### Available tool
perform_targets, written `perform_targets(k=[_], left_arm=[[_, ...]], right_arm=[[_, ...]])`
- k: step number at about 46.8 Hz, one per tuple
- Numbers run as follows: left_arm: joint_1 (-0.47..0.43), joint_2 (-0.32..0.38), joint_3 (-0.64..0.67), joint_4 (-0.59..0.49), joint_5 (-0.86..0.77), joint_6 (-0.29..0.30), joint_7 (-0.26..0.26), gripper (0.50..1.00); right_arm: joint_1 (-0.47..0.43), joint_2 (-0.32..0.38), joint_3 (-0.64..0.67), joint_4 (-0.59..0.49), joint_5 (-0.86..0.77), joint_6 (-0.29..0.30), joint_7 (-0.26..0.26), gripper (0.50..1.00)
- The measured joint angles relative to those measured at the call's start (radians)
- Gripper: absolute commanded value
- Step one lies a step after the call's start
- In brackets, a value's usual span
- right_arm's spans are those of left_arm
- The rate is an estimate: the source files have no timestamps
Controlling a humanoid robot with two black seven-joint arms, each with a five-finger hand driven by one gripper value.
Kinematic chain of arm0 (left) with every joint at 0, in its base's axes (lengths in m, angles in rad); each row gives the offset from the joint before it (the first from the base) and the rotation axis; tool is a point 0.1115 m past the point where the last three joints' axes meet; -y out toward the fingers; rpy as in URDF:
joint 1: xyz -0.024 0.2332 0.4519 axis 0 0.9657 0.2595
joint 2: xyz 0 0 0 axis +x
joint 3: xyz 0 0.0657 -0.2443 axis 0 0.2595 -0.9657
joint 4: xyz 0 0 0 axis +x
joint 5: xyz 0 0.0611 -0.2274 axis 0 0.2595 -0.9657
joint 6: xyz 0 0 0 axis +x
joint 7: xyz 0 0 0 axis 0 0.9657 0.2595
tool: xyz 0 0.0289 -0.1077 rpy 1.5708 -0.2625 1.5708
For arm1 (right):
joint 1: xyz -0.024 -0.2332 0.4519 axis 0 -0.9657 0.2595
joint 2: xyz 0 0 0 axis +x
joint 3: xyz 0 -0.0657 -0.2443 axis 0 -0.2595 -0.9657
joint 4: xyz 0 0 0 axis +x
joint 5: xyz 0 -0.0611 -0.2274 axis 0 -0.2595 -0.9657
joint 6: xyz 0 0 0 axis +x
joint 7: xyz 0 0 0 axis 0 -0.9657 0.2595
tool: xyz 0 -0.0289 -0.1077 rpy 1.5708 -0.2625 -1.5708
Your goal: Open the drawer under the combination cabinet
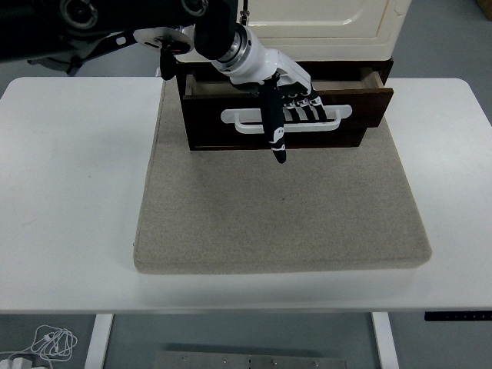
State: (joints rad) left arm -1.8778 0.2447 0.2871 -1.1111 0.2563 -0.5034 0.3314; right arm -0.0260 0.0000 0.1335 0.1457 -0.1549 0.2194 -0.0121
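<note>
1. At upper centre, the drawer (284, 115) sits partly pulled out under the cabinet (323, 19).
2. The left hand (284, 96) hooks fingers over the handle (286, 121), one finger straight.
3. Risk: shallow hooking may let the fingers slip off.

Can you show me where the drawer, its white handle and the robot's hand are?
drawer (206, 123): head view, dark front panel.
white handle (247, 128): head view, left part of its bar.
left hand (288, 92): head view, its knuckles.

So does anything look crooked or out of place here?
The drawer sits slightly askew: its right end juts out further than the left. The left robot hand hooks its white handle, one finger pointing down. Nothing is spilled or damaged.
</note>
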Motion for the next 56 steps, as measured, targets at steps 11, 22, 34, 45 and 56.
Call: perform_targets(k=[11, 22, 34, 45, 56], left_arm=[[-0.003, 0.003, -0.012, -0.004, 0.000, -0.024, 0.000, 1.000], [-0.004, 0.004, -0.030, -0.008, 0.000, -0.044, 0.000, 1.000], [-0.009, 0.008, -0.036, -0.021, 0.000, -0.047, 0.000, 1.000], [-0.009, 0.008, -0.041, -0.021, -0.001, -0.045, 0.001, 1.000], [-0.007, 0.010, -0.057, -0.010, 0.001, -0.031, 0.000, 1.000]], right_arm=[[0.000, 0.000, 0.000, 0.000, 0.000, 0.000, 0.000, 0.926], [0.000, 0.000, 0.000, 0.000, 0.000, 0.000, 0.000, 0.926], [-0.001, 0.000, 0.000, 0.000, 0.000, 0.000, 0.000, 0.926], [0.000, 0.000, 0.000, 0.000, 0.000, 0.000, 0.000, 0.926], [0.000, 0.000, 0.000, 0.000, 0.000, 0.000, 0.000, 0.926]])
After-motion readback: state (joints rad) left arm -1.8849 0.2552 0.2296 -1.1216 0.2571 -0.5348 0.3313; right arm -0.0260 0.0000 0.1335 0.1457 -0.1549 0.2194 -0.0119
